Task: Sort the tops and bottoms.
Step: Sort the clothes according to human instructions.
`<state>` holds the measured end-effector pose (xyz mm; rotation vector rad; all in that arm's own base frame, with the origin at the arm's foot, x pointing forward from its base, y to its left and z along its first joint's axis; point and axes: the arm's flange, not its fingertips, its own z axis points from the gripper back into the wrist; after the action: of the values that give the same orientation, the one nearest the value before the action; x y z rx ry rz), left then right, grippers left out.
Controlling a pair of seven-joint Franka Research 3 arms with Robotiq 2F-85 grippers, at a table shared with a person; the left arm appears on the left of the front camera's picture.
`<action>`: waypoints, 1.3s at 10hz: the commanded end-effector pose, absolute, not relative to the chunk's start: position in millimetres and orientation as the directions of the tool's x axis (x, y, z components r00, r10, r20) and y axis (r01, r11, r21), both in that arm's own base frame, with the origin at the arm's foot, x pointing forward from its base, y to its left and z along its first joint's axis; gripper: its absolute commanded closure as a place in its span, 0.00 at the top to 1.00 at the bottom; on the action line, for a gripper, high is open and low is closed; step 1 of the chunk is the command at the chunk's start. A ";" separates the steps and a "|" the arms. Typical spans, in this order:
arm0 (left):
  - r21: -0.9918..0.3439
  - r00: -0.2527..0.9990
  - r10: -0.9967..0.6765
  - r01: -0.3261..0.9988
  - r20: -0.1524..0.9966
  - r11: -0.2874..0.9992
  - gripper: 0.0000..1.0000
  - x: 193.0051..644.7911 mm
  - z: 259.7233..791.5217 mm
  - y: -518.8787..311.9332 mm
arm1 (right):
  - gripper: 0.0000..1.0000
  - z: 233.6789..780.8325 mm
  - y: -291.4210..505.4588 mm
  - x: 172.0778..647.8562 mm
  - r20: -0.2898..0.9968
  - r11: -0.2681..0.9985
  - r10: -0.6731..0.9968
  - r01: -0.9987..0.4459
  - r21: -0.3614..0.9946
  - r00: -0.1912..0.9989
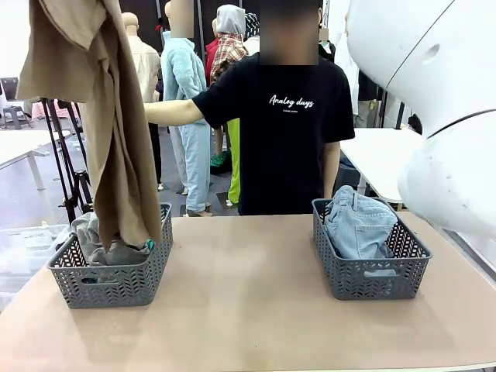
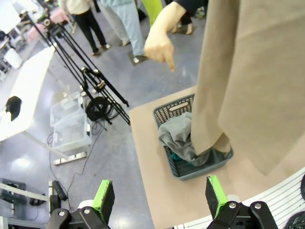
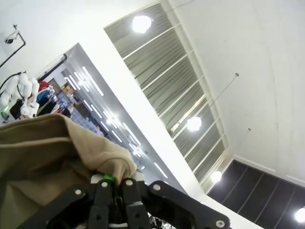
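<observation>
I am holding the tan khaki top (image 1: 108, 116) up high with my right gripper (image 3: 114, 183). My two fingers are squeezed tight on a bunch of its cloth at the top. The top hangs down long, and its bottom end dips into the left basket (image 1: 112, 280). In that basket I can see the grey top (image 2: 178, 136) and a bit of the teal green top (image 1: 147, 246) under it.

My left gripper (image 2: 159, 198) is wide open and holds nothing. It looks down at the floor and the table edge near that basket.

The blue denim shorts (image 1: 358, 225) sit in the right basket (image 1: 372, 275), well apart from the tops.

I think this is the last top going in with the others. Next I need to come down so the cloth piles up inside the basket, then let go. The long cloth could flop over the rim, so I should go slow.

The person's hand (image 2: 159, 45) points down near the left basket. The person's black T-shirt (image 1: 283, 139) says "Analog days" in white letters. There is tiny writing under it that I cannot read.
</observation>
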<state>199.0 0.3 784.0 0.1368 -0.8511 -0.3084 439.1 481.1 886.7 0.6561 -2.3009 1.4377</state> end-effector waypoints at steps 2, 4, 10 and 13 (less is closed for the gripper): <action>0.239 0.614 -0.324 0.219 0.720 0.946 1.00 200.2 786.8 0.7 | 0.00 885.4 539.5 520.0 0.493 0.443 -0.240 -0.546 -0.711 -0.836; 0.239 0.614 -0.324 0.219 0.720 0.946 1.00 200.2 786.8 0.7 | 0.00 834.8 544.0 546.1 0.559 0.444 -0.213 -0.589 -0.675 -0.801; 0.239 0.614 -0.324 0.219 0.720 0.946 1.00 200.2 786.8 0.7 | 0.00 717.2 558.6 568.3 0.770 0.206 -0.016 -0.756 -0.622 -0.638; 0.239 0.614 -0.324 0.219 0.720 0.946 1.00 200.2 786.8 0.7 | 0.00 690.1 540.7 553.8 0.737 0.261 -0.065 -0.724 -0.638 -0.673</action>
<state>199.4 0.4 784.0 0.1366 -0.8505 -0.3083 556.5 542.2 681.1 0.6985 -1.8696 1.4713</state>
